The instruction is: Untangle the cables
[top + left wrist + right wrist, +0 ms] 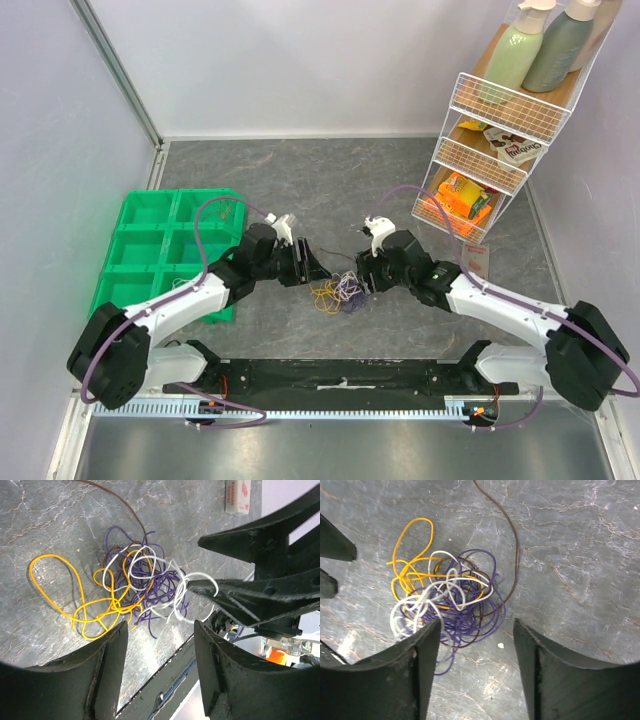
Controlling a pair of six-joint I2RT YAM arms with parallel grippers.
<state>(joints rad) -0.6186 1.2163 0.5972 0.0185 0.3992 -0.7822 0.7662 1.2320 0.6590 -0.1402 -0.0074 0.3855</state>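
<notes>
The right gripper [477, 627] stands open, its fingers [420, 665] straddling one side of the cables [452, 602]. One fingertip lies against a white wire [202, 576], but nothing is clamped. The left gripper [160, 630] is open too, just beside the tangle and holding nothing. The cables form one knot of purple, white, yellow and brown, with a yellow loop [47, 580] spreading out and a brown strand [514, 555] trailing off. The knot sits on the table [300, 170] near the middle of its near edge. A green tray [150, 240] lies by the left edge, and a wire rack [490, 150] stands toward the far right corner.
</notes>
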